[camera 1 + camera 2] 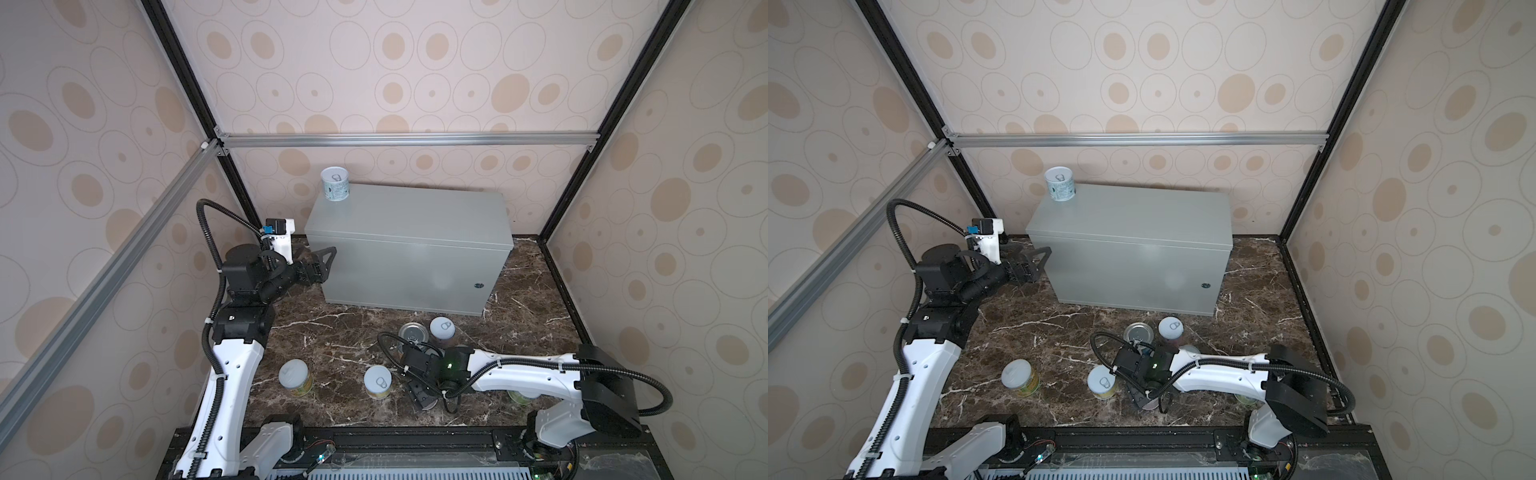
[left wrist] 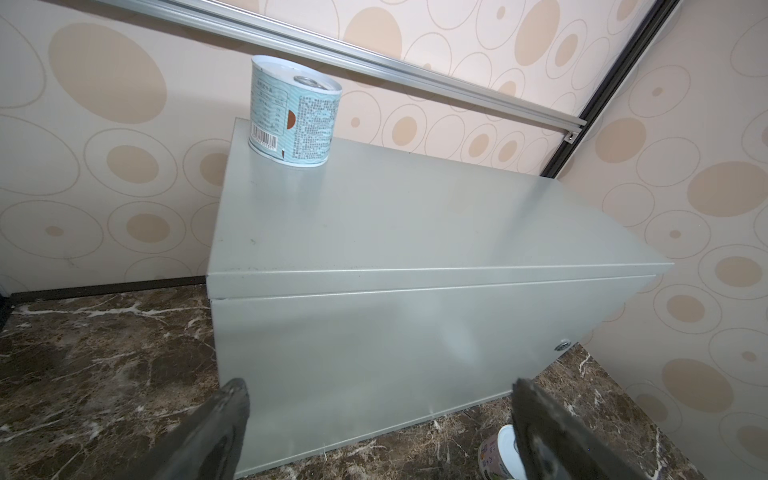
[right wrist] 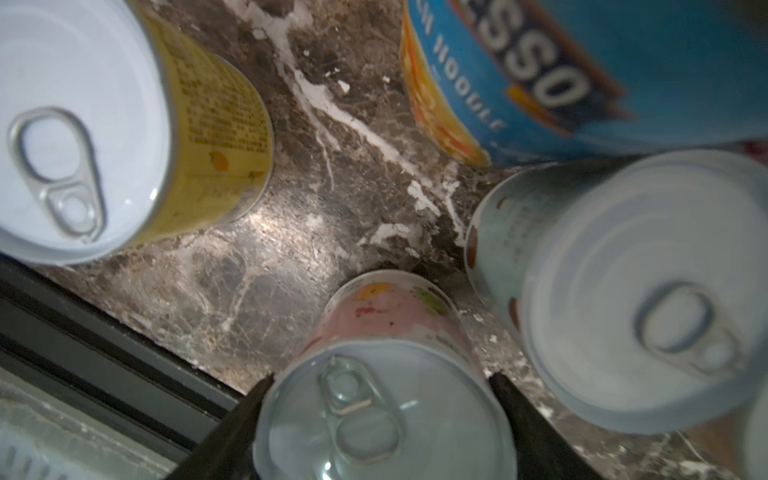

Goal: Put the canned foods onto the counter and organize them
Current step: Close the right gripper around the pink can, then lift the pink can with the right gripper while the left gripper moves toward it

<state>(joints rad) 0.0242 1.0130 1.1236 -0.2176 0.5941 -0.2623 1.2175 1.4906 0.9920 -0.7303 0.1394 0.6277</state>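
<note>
At left, the left arm stands folded at a raised elbow with its forearm level. Its left end effector (image 1: 325, 261) is aimed at the left end of the grey metal box (image 1: 415, 249), near its side, jaws spread wide and holding nothing. The box sits at the back of the marble tabletop (image 1: 340, 332), front panel closed, with a small round lock (image 1: 478, 285) low on its right. One teal-labelled can (image 1: 336, 185) stands upright on the box's top at the back left corner, above and beyond the open end effector.

On the tabletop in front, a yellow-green can (image 1: 295, 376) and a yellow can (image 1: 377, 381) stand upright and apart near the front edge. Nearer the box, the blue Progresso can (image 1: 413, 332) and a pale-lidded can (image 1: 442, 328) stand just beside each other.

At right, the right arm reaches low and leftward across the tabletop, wrist bent down. Its right end effector (image 3: 380, 378) points at the surface near the front edge — the wrist view shows its fingers (image 3: 237, 432) closed against both sides of an upright pink-labelled can (image 3: 386, 316), with a pale blue can (image 3: 644, 324) just beside it. A green-labelled can (image 1: 521, 397) shows partly beneath the forearm.
</note>
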